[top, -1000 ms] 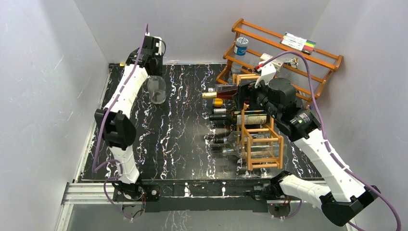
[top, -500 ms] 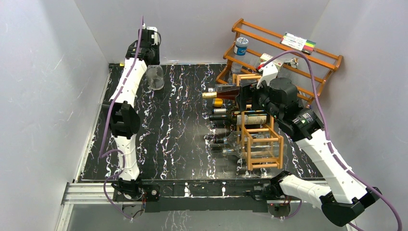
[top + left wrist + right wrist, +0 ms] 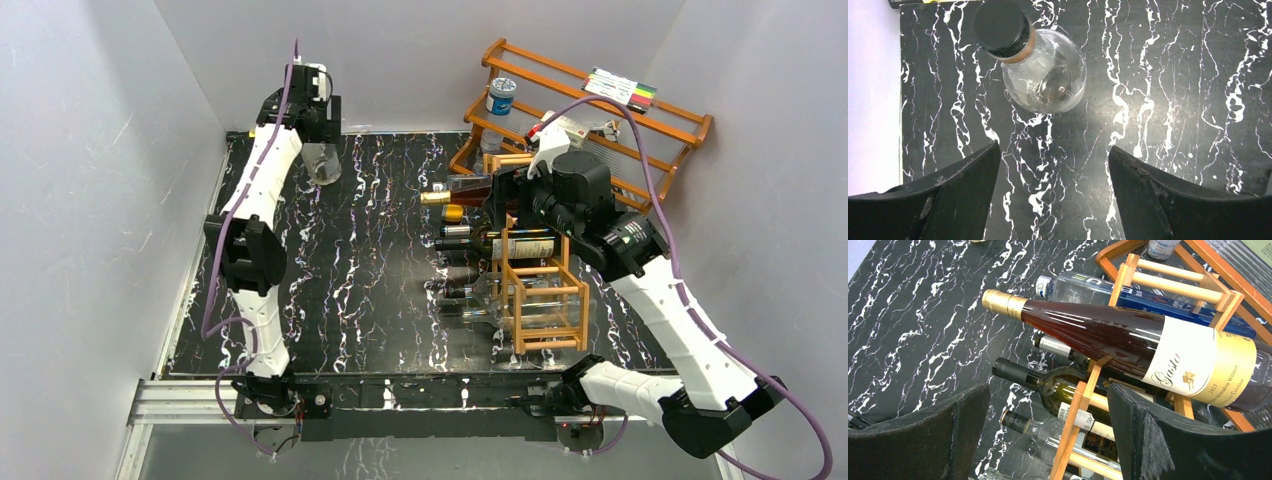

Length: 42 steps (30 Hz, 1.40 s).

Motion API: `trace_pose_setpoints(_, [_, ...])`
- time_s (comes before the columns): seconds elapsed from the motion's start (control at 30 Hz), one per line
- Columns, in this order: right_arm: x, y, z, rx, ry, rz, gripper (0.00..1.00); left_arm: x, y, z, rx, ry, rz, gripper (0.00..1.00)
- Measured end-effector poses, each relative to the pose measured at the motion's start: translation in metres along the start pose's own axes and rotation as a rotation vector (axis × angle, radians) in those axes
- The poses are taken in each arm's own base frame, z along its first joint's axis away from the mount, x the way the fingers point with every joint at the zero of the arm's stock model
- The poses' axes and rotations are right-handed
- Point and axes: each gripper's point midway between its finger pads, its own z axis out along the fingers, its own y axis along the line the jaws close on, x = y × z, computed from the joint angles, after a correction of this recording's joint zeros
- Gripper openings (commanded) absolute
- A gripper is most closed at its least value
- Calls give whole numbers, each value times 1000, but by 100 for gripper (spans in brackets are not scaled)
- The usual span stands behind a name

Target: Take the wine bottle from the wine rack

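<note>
Wine bottle (image 3: pixel 1098 332) atop wine rack (image 3: pixel 1173 285), label (image 3: pixel 1198 365) readable in right wrist view

ROBOTICS LAB: Plain pale grey panel walls (image 3: pixel 90 200) box in a black, white-veined marble-pattern tabletop (image 3: pixel 380 290) on three sides. Two white-and-black jointed robot arms, left (image 3: pixel 265 185) and right (image 3: pixel 690 330), trail purple cables (image 3: pixel 295 55) and are bolted beside a silver aluminium rail (image 3: pixel 190 400) at the near edge. An orange-brown wooden lattice wine rack (image 3: pixel 538 266) stands on this staged bench.
</note>
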Motion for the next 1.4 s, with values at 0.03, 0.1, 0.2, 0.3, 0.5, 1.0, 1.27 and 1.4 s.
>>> trace_pose_setpoints(0.03, [0,0,0,3,5,0,98,0,1,-5,0,-1,0,80])
trace_pose_setpoints(0.1, [1,-1,-2,7,14,0,98,1,4,-20,4,-11,-3,81])
trace_pose_setpoints(0.2, [4,-2,-4,14,32,0,98,3,6,-48,33,-33,-18,93])
trace_pose_setpoints(0.3, [8,-3,-5,17,48,1,98,12,-3,-85,127,-61,-61,98])
trace_pose_setpoints(0.5, [9,0,-6,-1,47,11,98,88,-46,-158,453,-67,-196,98])
trace_pose_setpoints(1.0, [8,6,-17,-37,-16,73,98,251,-212,-260,1216,110,-337,98])
trace_pose_setpoints(1.27, [21,7,-12,-42,17,75,98,178,-232,-269,1264,4,-453,98])
trace_pose_setpoints(1.4, [21,6,-17,-44,6,76,98,142,-241,-241,1267,10,-590,98])
